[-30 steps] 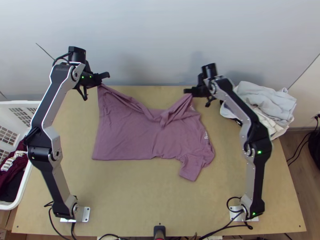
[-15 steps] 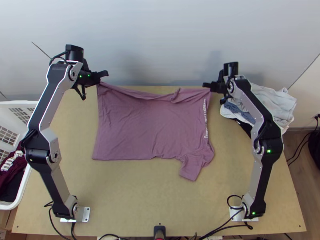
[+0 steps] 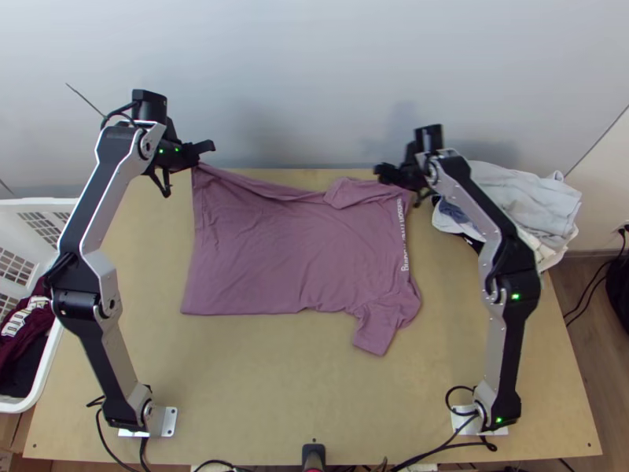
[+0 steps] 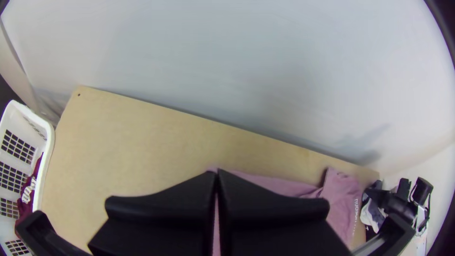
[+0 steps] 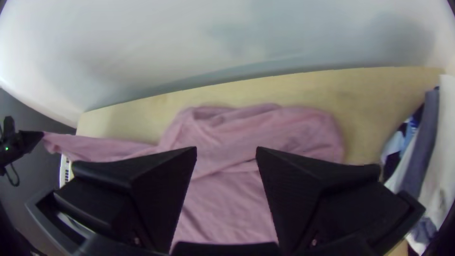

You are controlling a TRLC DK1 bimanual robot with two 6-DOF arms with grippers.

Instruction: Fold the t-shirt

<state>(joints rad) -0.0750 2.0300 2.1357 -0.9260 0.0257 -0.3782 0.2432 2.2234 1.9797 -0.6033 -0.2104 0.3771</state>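
Wall [image 3: 267, 79], pale, stands behind the wooden desk [image 3: 259, 393], with a white basket [image 3: 49, 363] at left. The t-shirt [image 3: 267, 252] lies mostly spread, far side. The left pincer [image 4: 216, 175] clamps its far-left corner, probably keeping that edge taut; the right pincer [image 5: 226, 152] is wide above the far-right sleeve, perhaps to straighten it.

Basket [image 3: 39, 204] cut off by top view's edge, right gripper [image 3: 385, 172] blurred
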